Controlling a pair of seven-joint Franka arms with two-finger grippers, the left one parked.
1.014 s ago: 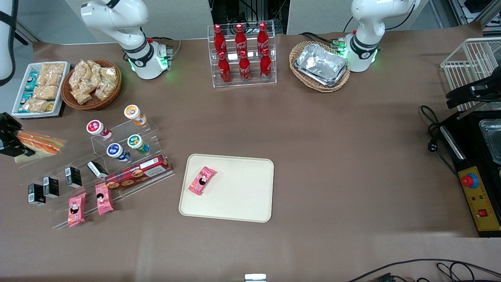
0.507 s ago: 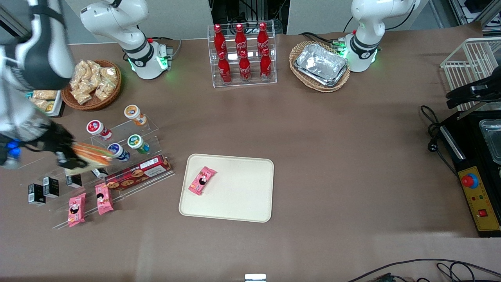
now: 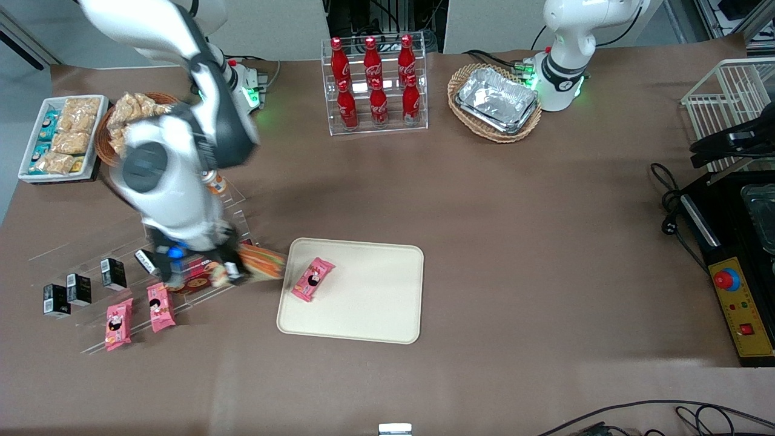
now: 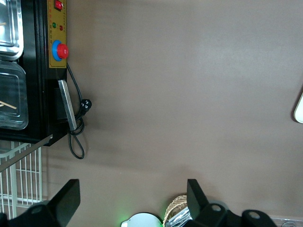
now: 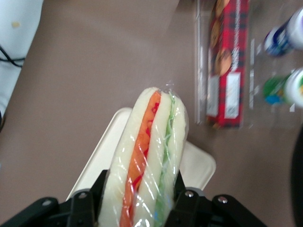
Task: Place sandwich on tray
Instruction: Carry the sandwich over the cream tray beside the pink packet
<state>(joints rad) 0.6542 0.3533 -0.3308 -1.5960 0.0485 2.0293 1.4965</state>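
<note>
Sandwich (image 5: 147,156) fills the right wrist view, pinched between the fingers of the gripper (image 5: 137,198), bread pale with orange-red and green stripes under clear wrap. From the front, the gripper (image 3: 233,272) holds the sandwich (image 3: 261,261) in the air, just at the 9 o'clock edge of the tray (image 3: 369,303). A pink snack packet (image 3: 312,279) lies on the tray near that edge. At 12 o'clock from the tray, farther off, stands a rack of red bottles (image 3: 374,82).
</note>
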